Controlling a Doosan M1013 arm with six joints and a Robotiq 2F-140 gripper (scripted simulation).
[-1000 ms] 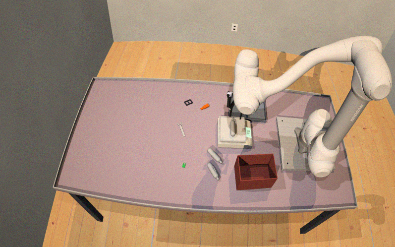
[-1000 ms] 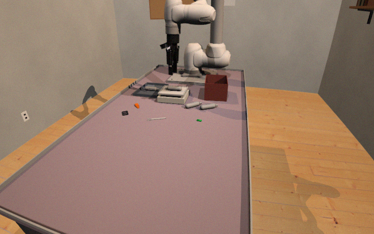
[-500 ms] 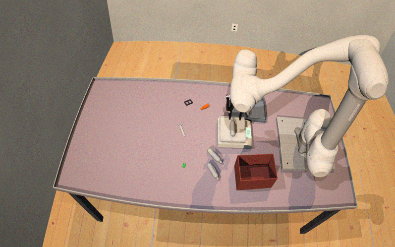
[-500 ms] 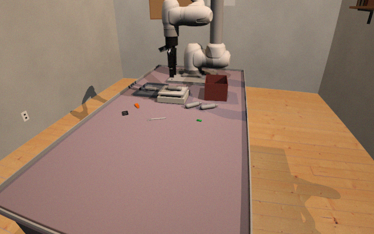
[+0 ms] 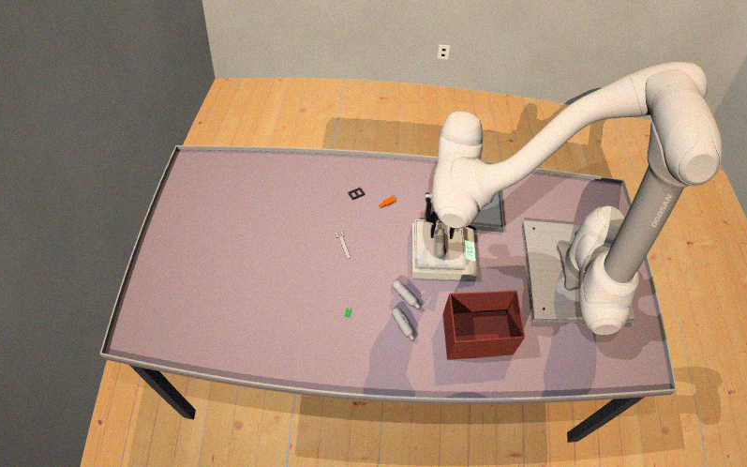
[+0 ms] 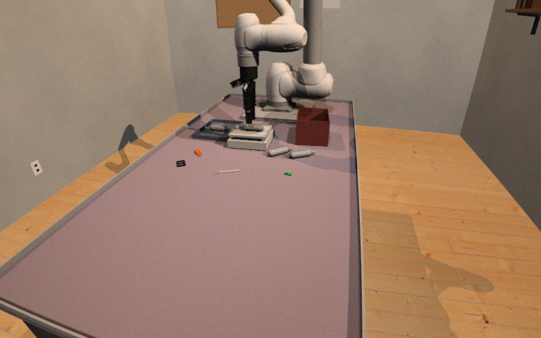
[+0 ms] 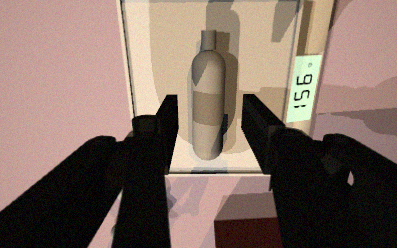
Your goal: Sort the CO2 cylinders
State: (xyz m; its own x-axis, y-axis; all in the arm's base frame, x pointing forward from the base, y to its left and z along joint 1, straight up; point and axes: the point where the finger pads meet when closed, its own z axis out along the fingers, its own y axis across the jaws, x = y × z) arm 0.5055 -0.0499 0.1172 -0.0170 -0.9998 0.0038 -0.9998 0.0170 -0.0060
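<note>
A grey CO2 cylinder (image 7: 208, 107) (image 5: 444, 250) lies flat on the beige scale, and also shows in the exterior view (image 6: 251, 126). The scale's green display (image 7: 304, 89) shows digits that look like 156. My gripper (image 7: 210, 111) is open and points straight down over this cylinder. One finger is on each side of the body, with a gap on both sides. Two more cylinders (image 5: 406, 293) (image 5: 404, 322) lie on the table in front of the scale. The dark red scrap bin (image 5: 483, 323) stands to their right. The grey tray (image 6: 215, 131) behind the scale holds one cylinder (image 6: 216, 126).
An orange piece (image 5: 387, 202), a black buckle (image 5: 355, 193), a thin metal tool (image 5: 342, 244) and a small green piece (image 5: 348, 312) lie left of the scale. The arm's base plate (image 5: 549, 269) is at the right. A raised rim runs round the table.
</note>
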